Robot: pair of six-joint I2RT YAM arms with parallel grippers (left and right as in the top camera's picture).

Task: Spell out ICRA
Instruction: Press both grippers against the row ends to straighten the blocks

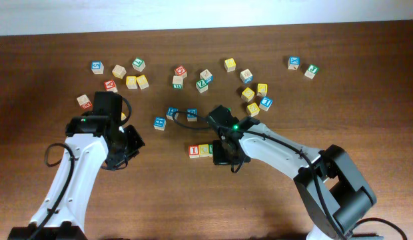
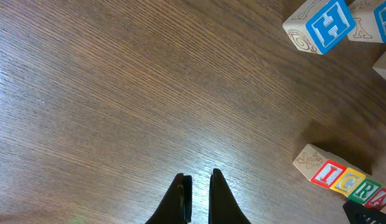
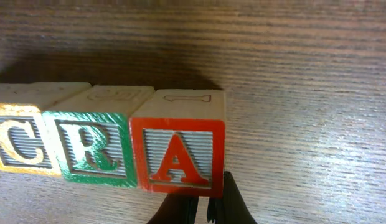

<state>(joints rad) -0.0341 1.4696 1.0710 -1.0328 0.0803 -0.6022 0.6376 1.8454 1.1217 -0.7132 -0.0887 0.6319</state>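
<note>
Fig.: the I-C-R-A row w/ the right arm at its A end. The A block (image 3: 177,155), red-bordered, closes the row. The R block (image 3: 93,149) touches its side, the C block (image 3: 18,146) comes next beyond R, and the I block (image 1: 194,151) sits farthest from A, all on the tabletop (image 3: 305,62) (R and A are hidden under the arm in the overhead view). On the right gripper (image 3: 207,200) the fingers are pressed together and pinch nothing. Their tips are just beside A's near edge (contact cannot be told), so A lies straight ahead and the row's long axis runs crosswise to them. On the left gripper (image 2: 198,186) the fingers are drawn almost together and empty, well apart from A on the I-end side, so the right arm is nearer. Judgement: the word appears complete. The next move is prob. a retreat straight back or up from A, since sideways drift along the row could nudge A out of line.
</note>
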